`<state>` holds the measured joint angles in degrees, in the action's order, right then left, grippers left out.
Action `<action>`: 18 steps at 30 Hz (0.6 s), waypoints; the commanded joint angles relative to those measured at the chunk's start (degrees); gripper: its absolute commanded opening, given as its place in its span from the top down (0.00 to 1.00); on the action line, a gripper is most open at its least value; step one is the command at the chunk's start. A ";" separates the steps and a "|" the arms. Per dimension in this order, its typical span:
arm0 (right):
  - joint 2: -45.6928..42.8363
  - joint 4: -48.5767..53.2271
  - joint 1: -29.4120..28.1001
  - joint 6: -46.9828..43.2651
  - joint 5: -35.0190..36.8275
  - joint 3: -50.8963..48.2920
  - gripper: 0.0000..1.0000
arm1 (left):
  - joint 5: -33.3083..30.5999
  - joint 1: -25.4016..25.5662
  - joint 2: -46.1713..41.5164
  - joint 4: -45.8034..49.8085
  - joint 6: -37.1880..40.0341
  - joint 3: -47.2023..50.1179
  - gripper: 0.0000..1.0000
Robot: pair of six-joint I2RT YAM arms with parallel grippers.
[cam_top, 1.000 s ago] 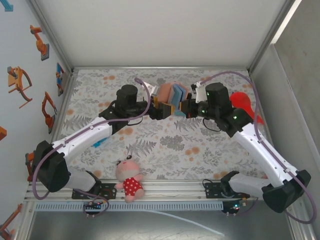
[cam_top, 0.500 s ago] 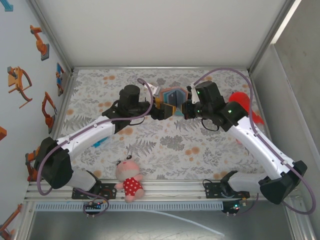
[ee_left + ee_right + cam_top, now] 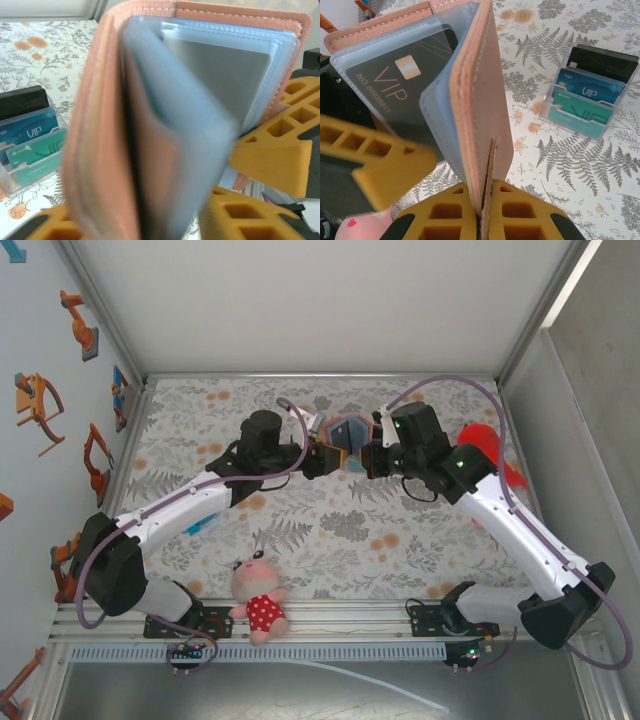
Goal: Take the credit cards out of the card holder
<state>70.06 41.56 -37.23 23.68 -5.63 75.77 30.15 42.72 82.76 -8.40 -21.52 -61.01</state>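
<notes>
Card holder [image 3: 480, 100], likely light and floppy, hangs open above the surface [image 3: 570, 170], its cover edge pinched in the closed right end effector [image 3: 485, 220]. Beyond, slick sleeves hold a stiff VIP card [image 3: 395, 85], best taken at the sleeve mouth. The left end effector [image 3: 140, 222] straddles them, grip unclear.

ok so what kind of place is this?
Likely a lab robot cell: aluminium-profile frame, grey fern-print table cover, and a small plush doll in a red dotted dress as a prop.

Open card holder [image 3: 100, 130] close-up, blurred; grey card [image 3: 220, 75] in clear sleeve; card rack [image 3: 10, 185] at left.
</notes>
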 commanded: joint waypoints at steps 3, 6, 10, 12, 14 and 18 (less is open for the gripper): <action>-3.31 -5.37 -0.38 -3.00 -4.38 -2.52 1.00 | -0.29 -0.08 -2.97 1.05 0.97 0.01 0.84; -5.36 -6.86 -0.30 -4.76 -4.46 -4.60 0.86 | 0.62 -0.60 -3.99 1.30 0.31 0.18 0.94; -8.73 -9.98 -0.21 -6.82 -5.41 -7.96 0.75 | 3.56 -1.73 -5.61 0.81 -1.38 0.80 1.00; -10.50 -11.95 -0.21 -7.71 -6.32 -9.69 0.70 | 5.31 -2.10 -6.27 0.67 -1.98 0.84 1.00; -11.97 -13.73 -0.13 -8.27 -7.27 -11.03 0.68 | 6.57 -2.36 -7.05 0.83 -2.33 1.04 1.00; -14.31 -17.42 -0.03 -8.87 -9.48 -13.36 0.66 | 8.31 -2.70 -8.20 1.51 -2.65 1.24 1.00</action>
<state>57.43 29.26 -37.21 16.56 -12.53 63.75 34.76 40.36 77.01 -5.96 -23.16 -60.25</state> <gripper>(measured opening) 0.334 0.097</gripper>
